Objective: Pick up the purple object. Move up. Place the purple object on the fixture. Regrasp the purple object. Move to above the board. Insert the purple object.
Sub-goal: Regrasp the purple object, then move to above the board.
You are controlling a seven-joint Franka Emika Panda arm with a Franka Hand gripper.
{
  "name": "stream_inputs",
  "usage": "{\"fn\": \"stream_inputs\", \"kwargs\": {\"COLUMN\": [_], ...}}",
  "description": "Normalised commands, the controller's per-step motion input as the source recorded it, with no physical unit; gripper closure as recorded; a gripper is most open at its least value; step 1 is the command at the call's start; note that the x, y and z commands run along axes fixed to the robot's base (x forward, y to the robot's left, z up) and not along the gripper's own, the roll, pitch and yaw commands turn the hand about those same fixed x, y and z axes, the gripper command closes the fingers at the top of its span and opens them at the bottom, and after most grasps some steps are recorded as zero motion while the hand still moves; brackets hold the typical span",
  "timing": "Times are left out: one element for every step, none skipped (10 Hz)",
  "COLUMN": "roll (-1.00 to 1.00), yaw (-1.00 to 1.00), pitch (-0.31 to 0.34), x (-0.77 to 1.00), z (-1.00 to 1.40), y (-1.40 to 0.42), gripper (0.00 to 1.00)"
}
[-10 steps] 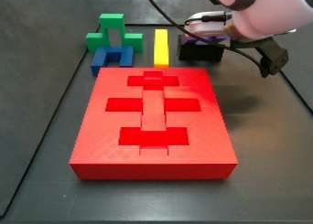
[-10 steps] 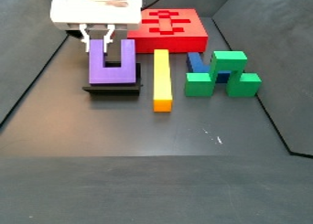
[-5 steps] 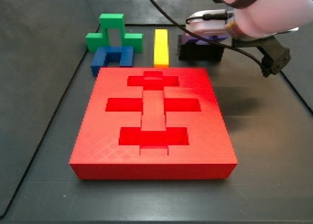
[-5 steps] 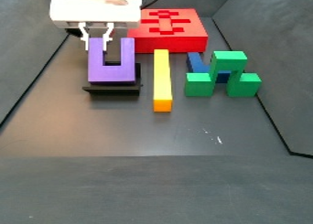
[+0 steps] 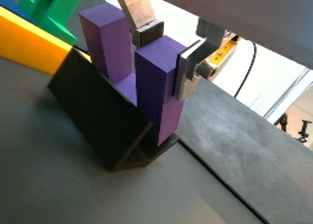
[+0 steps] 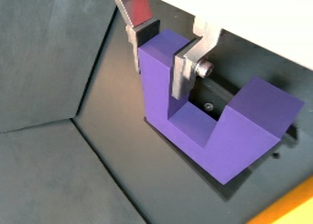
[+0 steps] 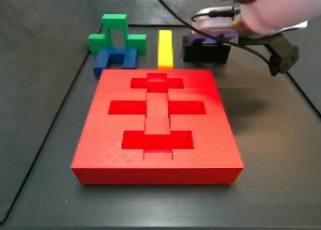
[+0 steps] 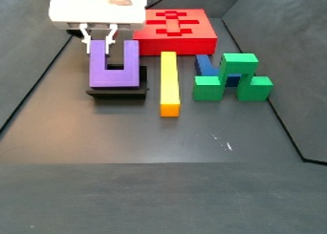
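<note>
The purple object [image 8: 113,77] stands upright on the black fixture [image 8: 115,92], prongs up, left of the yellow bar. My gripper [image 8: 98,35] comes down from above and is shut on one prong near its top. In both wrist views the silver fingers [image 5: 186,68] [image 6: 184,68] press flat on that prong of the purple object [image 5: 159,90] [image 6: 208,127], with the gripper [image 5: 167,56] [image 6: 159,63] straddling it. The other prong is free. The fixture [image 5: 98,109] [image 7: 207,53] sits just behind the red board [image 7: 100,130] [image 8: 205,32]. In a side view the arm hides most of the purple object [image 7: 211,25].
A yellow bar [image 8: 169,80] [image 7: 166,46] lies beside the fixture. A blue U-block [image 7: 115,62] [image 8: 205,66] and green blocks [image 7: 113,32] [image 8: 240,75] stand past it. Black walls slope up round the floor. A cable hangs off the arm [image 7: 279,60].
The gripper and the purple prong in it sit very slightly higher than a second ago. The fixture and the other pieces have not moved.
</note>
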Motion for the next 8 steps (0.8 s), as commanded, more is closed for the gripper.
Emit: {"fn": "stream_inputs", "kwargs": {"roll": [0.0, 0.0, 0.0, -0.04, -0.09, -0.04, -0.01, -0.01], "yaw": [0.0, 0.0, 0.0, 0.04, 0.03, 0.02, 0.01, 0.01], "pitch": [0.0, 0.0, 0.0, 0.011, 0.006, -0.009, 0.01, 0.011], "x": [0.0, 0.0, 0.0, 0.02, 0.0, 0.0, 0.01, 0.01], "z": [0.0, 0.0, 1.4, 1.4, 1.4, 1.4, 1.4, 1.4], "y": [0.0, 0.0, 0.0, 0.02, 0.03, 0.03, 0.02, 0.01], "gripper": [1.0, 1.0, 1.0, 1.0, 1.0, 1.0, 1.0, 1.0]}}
